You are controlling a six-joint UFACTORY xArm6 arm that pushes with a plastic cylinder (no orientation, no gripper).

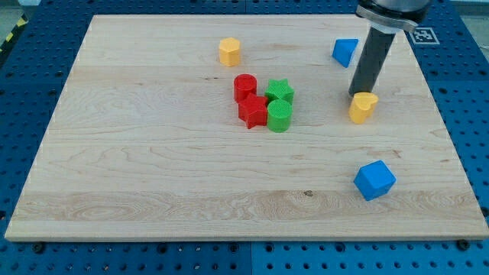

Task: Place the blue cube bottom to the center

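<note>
My tip (355, 95), the lower end of the dark rod that serves as end effector, sits at the far right of the worktop (153, 176). It has no jaws, so it neither opens nor closes and it grips nothing. The tip's very end is down beside the far left edge of a yellow heart-shaped block (364, 107); whether the two actually touch I cannot tell. The rod rises from there, leaning slightly to the right, up to the arm's body at the view's top.

Farther back, just left of the rod, lies a small blue block (345, 51) that looks wedge- or triangle-shaped.

The blue cube (374, 180) sits well nearer than my tip, toward the near right of the worktop, apart from every other block. It is a bright, even blue, resting tilted so that one corner faces the view and three of its faces show, the top one lighter than the sides.

Around the centre of the worktop four blocks huddle together: a red cylinder (244, 85) at the far left, a red star-like block (253, 111) just nearer, a green star (280, 91) at the far right and a green cylinder (280, 115) nearer.

A yellow hexagon-like block (229, 52) stands alone at the far side, left of centre.
</note>
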